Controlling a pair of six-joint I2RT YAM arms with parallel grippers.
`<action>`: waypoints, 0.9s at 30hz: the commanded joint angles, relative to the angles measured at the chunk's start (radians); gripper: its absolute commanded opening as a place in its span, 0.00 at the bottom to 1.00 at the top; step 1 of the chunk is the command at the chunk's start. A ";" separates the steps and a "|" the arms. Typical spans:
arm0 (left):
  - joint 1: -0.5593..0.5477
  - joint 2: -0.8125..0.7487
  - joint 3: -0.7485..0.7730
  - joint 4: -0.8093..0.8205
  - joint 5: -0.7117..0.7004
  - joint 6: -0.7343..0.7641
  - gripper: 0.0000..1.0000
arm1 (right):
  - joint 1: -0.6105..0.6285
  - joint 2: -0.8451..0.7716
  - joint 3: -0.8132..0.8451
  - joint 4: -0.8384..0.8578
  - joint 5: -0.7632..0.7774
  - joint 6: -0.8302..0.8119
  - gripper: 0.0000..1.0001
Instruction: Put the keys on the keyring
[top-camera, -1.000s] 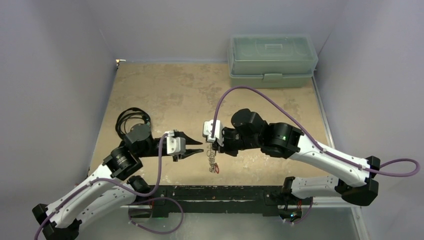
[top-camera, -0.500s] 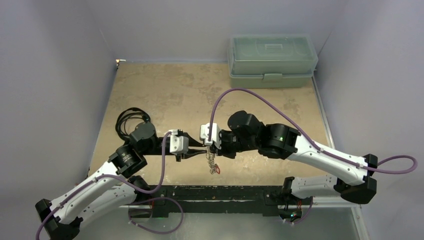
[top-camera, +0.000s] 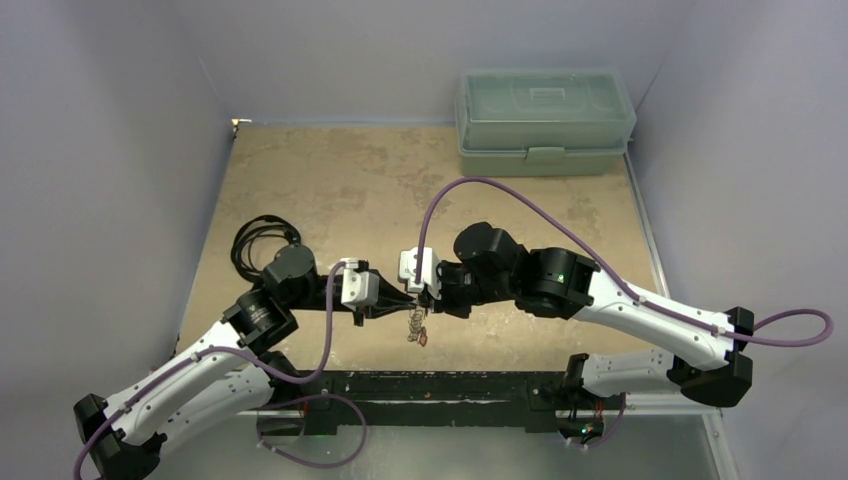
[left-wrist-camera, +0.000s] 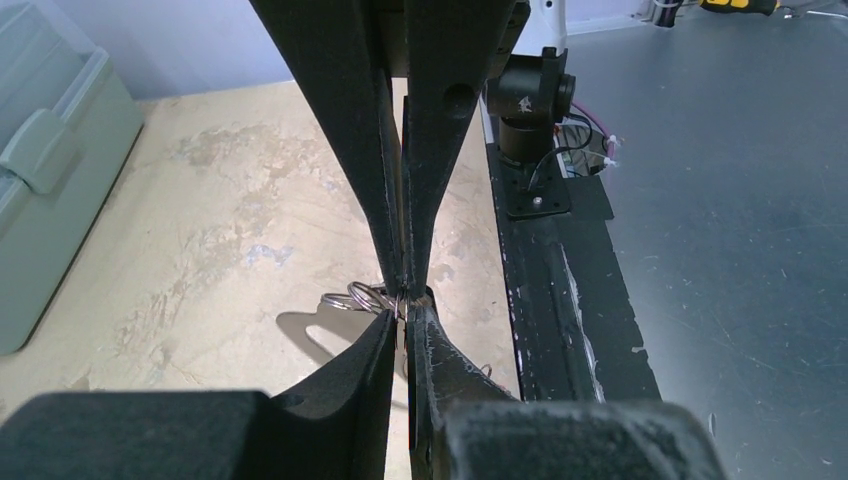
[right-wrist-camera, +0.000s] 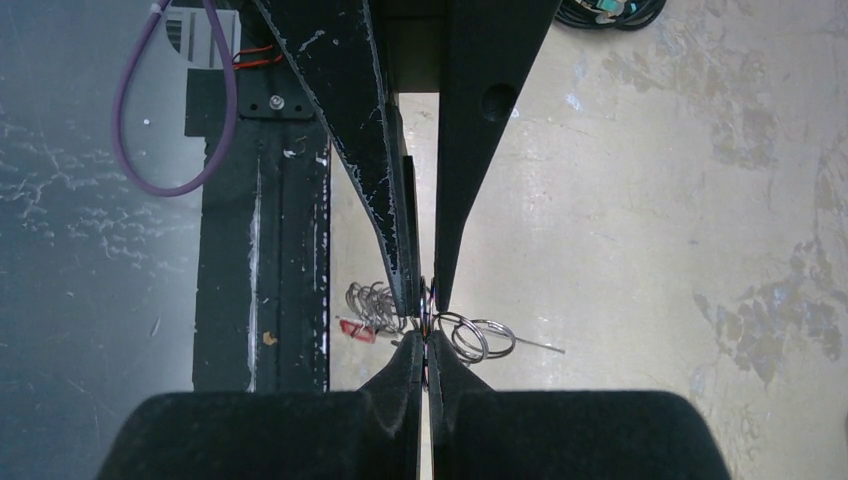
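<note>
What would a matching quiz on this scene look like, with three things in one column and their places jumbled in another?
Things:
1. box
2. black cable
3. keyring

Places:
A. middle, near the front edge
B. far right corner
C. left side

Pairs: 1-B, 2-C, 3-A

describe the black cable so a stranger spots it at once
On the tan table, look to the left edge. Just beyond the left arm lies the black cable, coiled in a loose bundle, unlike the purple cables, which arch up in open loops.
</note>
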 joint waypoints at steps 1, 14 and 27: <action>-0.005 0.000 -0.014 0.051 0.039 -0.022 0.08 | 0.008 -0.013 0.044 0.041 -0.020 0.001 0.00; -0.008 0.020 -0.020 0.085 0.063 -0.043 0.09 | 0.009 -0.012 0.042 0.042 -0.019 -0.005 0.00; -0.014 -0.041 -0.027 0.085 0.053 -0.027 0.00 | 0.009 -0.047 0.013 0.108 0.033 -0.009 0.27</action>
